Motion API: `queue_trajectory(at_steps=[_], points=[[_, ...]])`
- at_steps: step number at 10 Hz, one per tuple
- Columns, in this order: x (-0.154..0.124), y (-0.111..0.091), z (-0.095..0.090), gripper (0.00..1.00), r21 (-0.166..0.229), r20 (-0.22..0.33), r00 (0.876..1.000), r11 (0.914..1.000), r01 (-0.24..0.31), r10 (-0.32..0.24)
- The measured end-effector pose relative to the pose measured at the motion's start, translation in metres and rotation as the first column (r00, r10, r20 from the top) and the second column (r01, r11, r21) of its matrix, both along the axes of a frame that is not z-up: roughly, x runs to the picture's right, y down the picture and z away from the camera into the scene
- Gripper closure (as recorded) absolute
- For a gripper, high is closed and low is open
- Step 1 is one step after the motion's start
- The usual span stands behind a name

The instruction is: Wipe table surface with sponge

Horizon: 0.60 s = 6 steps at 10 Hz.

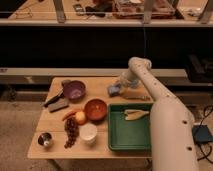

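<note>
Directly at end effector (120,85), sponge (114,91) on table surface (98,85); grip state unclear

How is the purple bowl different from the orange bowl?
The purple bowl sits back left by the dark block; the orange bowl sits nearer the middle beside the green tray. The purple bowl is violet, the orange bowl rusty orange. Both are round and upright. The gripper is at the sponge, away from both.

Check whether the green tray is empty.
Not empty: the green tray holds one pale yellowish item near its far edge. The gripper is beyond it, at the sponge on the table surface.
</note>
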State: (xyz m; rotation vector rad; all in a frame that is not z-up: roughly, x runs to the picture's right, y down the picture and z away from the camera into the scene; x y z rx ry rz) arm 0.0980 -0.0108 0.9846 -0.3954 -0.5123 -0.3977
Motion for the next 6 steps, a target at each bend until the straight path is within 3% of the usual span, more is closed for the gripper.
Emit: queue_trajectory(at_steps=[3, 4, 6], points=[[-0.029, 0.019, -0.012, 1.0, -0.002, 0.065, 0.997, 0.9992, 0.041, -0.041], [-0.036, 0.033, -0.022, 1.0, -0.004, 0.091, 0.993, 0.997, 0.078, -0.077], [-0.037, 0.047, -0.033, 1.0, -0.006, 0.107, 0.989, 0.9944, 0.105, -0.104]])
